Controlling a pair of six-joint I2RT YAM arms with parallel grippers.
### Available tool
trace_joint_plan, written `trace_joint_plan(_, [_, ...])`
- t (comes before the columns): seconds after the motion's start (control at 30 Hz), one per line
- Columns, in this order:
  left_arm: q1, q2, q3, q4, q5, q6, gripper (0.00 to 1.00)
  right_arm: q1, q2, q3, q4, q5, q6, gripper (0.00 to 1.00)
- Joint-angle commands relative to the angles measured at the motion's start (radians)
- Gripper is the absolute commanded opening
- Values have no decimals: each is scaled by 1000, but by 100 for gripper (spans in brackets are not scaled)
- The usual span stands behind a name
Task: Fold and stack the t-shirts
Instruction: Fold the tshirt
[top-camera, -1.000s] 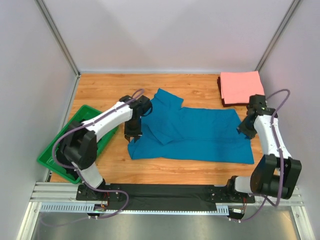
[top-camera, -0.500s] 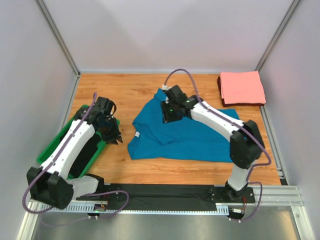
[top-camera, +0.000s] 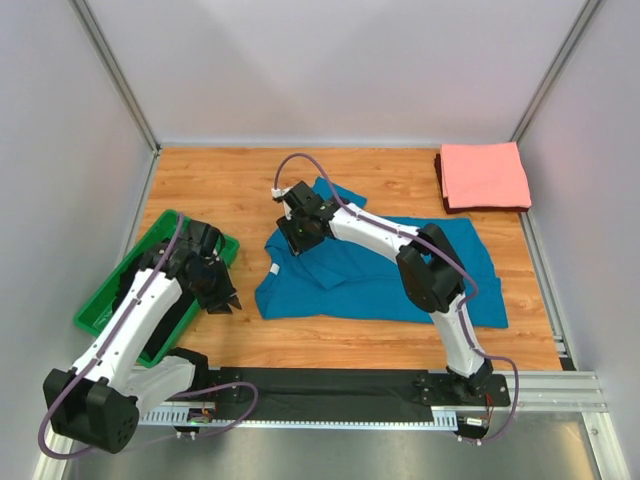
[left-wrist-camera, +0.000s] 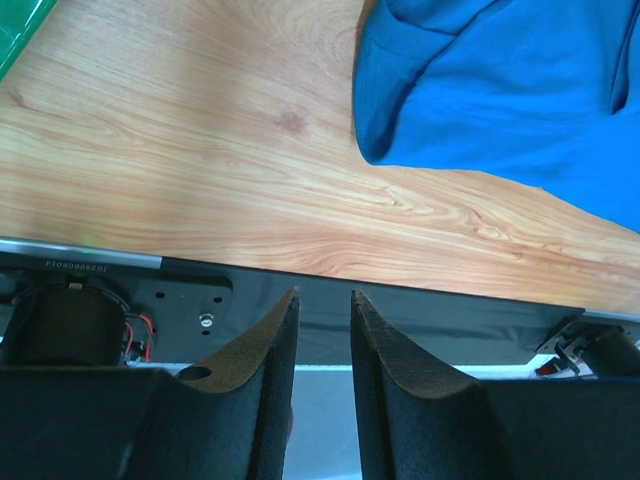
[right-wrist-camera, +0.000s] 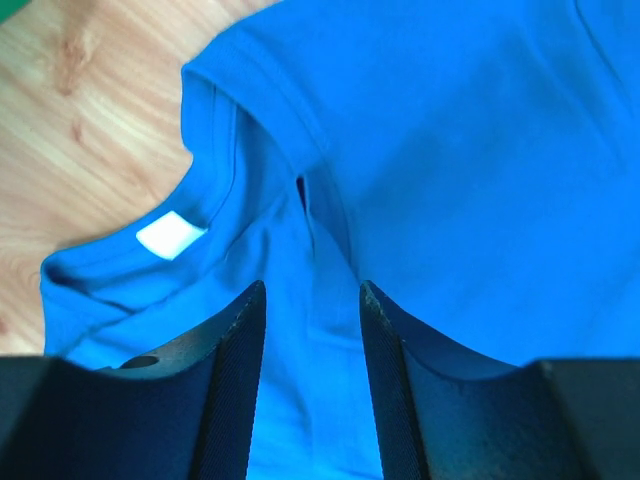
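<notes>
Shirts lie in two places: the teal-blue t-shirt (top-camera: 380, 285) is spread over the middle of the wooden table (top-camera: 220, 185), with its left part doubled over in loose folds. The salmon-pink t-shirt (top-camera: 485, 173) sits folded as a flat rectangle in the far right corner, well apart from it. The right gripper (top-camera: 297, 236) reaches across to the left end of the teal shirt, at the neck. Its jaws stand apart and grip nothing, and the collar with the white label (right-wrist-camera: 170, 237) shows just beyond them; whether they touch the cloth I cannot tell. The left gripper (top-camera: 222, 298) is over bare wood, between the green tray (top-camera: 95, 318) and the near left corner of the teal shirt. Its fingers (left-wrist-camera: 265, 350) are separated only by a narrow gap — nothing is in it.
</notes>
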Motion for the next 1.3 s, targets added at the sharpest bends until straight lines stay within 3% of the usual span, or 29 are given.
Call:
trace_joint_plan(0.0, [6,-30,7,-17,-6,-14,34,2,43,74,24,-8,-54,45])
trace_joint_plan(0.3, [6,-27,21,-41,-39,-7,34,1,95,109,26,38,-65,41])
trace_joint_plan(0.4, [6,-19,30,-46,-42,-6,34,1,80,117,25,116,-62,11])
trace_joint_plan(0.53, [6,-12,35,-44,-55,-4,34,-12,28,103,42,130,-60,0])
trace_joint_plan(1.07, [6,88,27,11,-111,-12,34,-70,-89,13,88,90,-10,0])
trace_joint_plan(1.27, [6,160,81,133,-84,29,29,-75,-93,8,91,26,-19,0])
